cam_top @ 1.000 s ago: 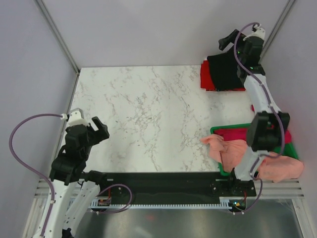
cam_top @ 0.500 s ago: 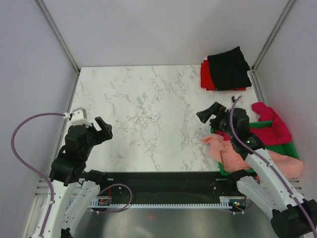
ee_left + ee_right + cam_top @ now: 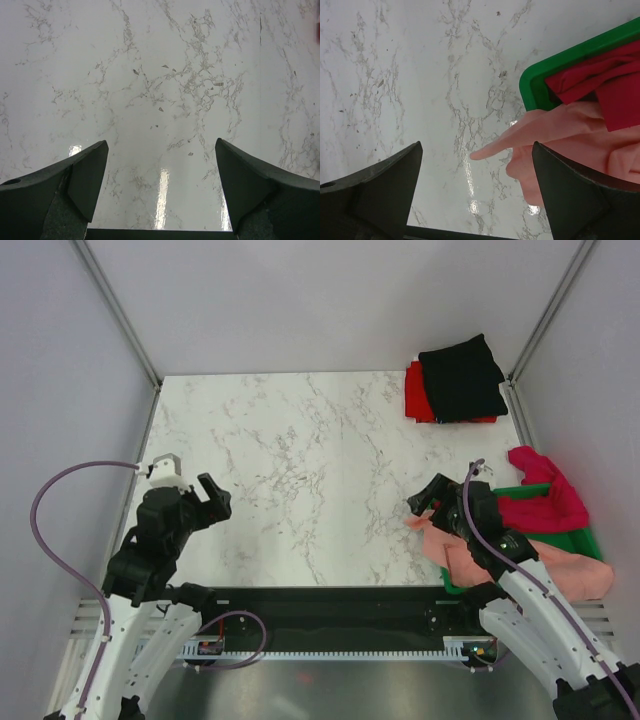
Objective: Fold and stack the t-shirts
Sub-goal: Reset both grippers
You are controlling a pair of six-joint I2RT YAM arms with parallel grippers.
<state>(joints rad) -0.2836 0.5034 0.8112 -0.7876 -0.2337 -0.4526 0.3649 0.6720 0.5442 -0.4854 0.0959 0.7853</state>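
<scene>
Right arm relocated from far corner

Since a second ago the right hand (image 3: 428, 497) has come from the far-right stack to just above the salmon-pink shirt (image 3: 560, 135), which spills from the green bin (image 3: 555, 65) onto the tabletop (image 3: 300, 450). Its fingers are apart and empty. The left hand (image 3: 213, 497) is likewise apart. The black shirt (image 3: 460, 378) lies on the red shirt (image 3: 415, 395).

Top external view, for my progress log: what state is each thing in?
Bright red cloth t-shirt: folded, bottom of stack.
Black cloth t-shirt: folded, on top.
Green plastic bin: upright, holding shirts.
Salmon-pink cloth t-shirt: unfolded, over bin rim.
Magenta cloth t-shirt: crumpled in bin.
Left end effector: open, empty.
Right end effector: open, empty.
</scene>
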